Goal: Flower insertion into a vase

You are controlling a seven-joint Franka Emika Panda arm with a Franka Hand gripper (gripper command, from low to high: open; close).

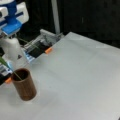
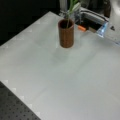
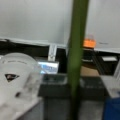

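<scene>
Grey table [image 2: 75,82] carried brown vase [image 2: 66,33] w/ green flower stem [image 2: 68,21] standing inside; gripper in view, fingers shut.

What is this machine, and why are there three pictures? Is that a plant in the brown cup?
It is a robot arm, white and blue, and its job is to put a flower into a vase. Two pictures come from cameras standing off the arm and looking at the grey table from different sides. The third comes from a camera on the arm's wrist, so it sees things very close.

The brown wood-grain round cup is the vase; it stands upright on the table in both front views. A thin green stem reaches down into its dark opening, so the flower is partly in. The fat green stripe in the wrist view is the same stem up close. The gripper itself is shut, but I cannot say whether it is holding the stem.
</scene>
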